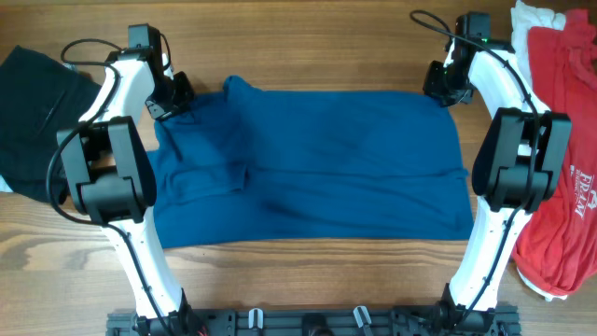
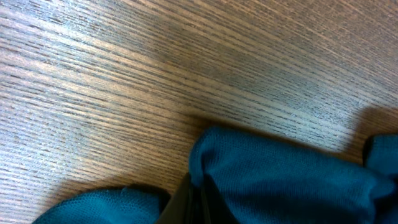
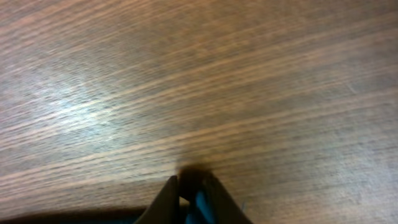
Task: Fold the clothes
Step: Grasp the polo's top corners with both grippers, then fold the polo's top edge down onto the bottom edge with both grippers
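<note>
The royal-blue shirt lies spread flat across the middle of the wooden table. My left gripper is at its far left corner, shut on a fold of the blue shirt. My right gripper is at its far right corner, closing on a thin edge of the blue shirt. The red tee with white lettering lies at the right edge. A white garment shows at the far right, partly under the red tee.
A dark cloth lies at the left edge of the table. Bare wood shows along the far side and near the front edge. The arm bases stand on a black rail at the front.
</note>
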Motion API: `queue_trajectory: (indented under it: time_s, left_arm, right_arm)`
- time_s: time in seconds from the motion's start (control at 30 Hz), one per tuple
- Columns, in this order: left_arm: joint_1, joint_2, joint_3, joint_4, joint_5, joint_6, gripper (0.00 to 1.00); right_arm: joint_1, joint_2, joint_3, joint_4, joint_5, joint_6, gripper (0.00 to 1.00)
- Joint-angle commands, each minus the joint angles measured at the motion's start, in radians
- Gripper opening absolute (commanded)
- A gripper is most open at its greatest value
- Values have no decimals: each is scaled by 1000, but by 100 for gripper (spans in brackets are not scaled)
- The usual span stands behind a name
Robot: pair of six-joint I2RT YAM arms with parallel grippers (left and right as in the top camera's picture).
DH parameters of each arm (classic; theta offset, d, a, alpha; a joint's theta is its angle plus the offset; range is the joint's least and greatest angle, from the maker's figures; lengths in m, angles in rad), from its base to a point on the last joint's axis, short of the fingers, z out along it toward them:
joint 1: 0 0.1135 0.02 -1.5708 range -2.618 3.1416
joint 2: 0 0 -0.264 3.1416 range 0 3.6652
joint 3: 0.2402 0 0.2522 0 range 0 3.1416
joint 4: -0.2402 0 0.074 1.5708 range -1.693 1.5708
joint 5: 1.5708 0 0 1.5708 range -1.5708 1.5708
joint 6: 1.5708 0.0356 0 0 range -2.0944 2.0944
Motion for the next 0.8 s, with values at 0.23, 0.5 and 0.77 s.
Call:
queue_trajectory:
  time_s: [0.23, 0.5, 0.77]
  left_arm:
    - [-1, -98, -11, -4, 9, 18, 4]
    - [-1, -280, -11, -173, 9, 18, 4]
    - [0, -305, -12, -427, 8, 19, 4]
  right_arm:
    - [-12, -61, -2, -122, 270, 102, 4]
    - [-19, -204, -2, -274, 270, 102, 5]
    - [-21, -233, -2, -545, 270, 74, 10]
